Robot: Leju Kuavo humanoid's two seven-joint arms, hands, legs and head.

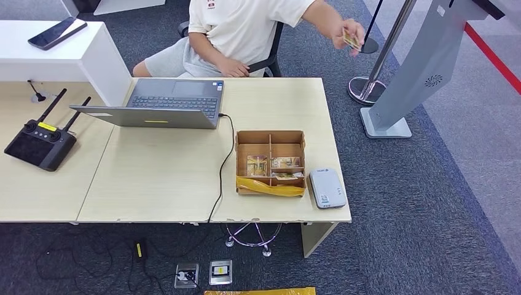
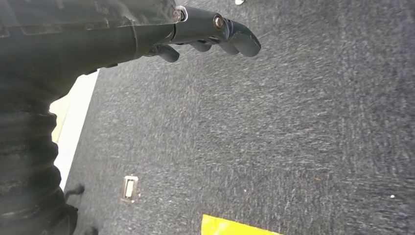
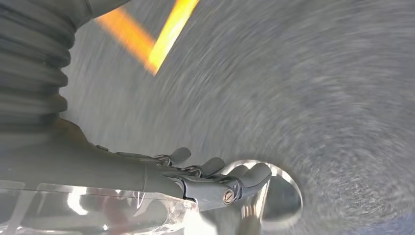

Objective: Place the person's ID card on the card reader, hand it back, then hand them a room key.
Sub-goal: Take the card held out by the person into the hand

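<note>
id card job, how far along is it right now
Nothing looks done yet. The person's hand holds the card out beside the desk, and the card reader on the desk corner has nothing on it. The left hand and right hand hang over the carpet holding nothing. Still left: take the card, lay it on the reader, return it, then hand over a room key from the cardboard box.

- Dark grey-blue carpet point(image 1: 424, 203) is covering the floor, with a lighter grey strip running along the 3 o'clock side beside a red line point(image 1: 491, 52).
- A light wooden desk point(image 1: 160, 184) is standing at centre, and a white counter point(image 1: 80, 52) is sitting at 10 o'clock.
- A grey kiosk stand point(image 1: 408, 80) is leaning at 2 o'clock beside a chrome barrier post point(image 1: 362, 89).
- A black office chair point(image 1: 270, 49) is standing at 12 o'clock.
- Floor sockets point(image 1: 203, 272) are lying at 6 o'clock.
</note>
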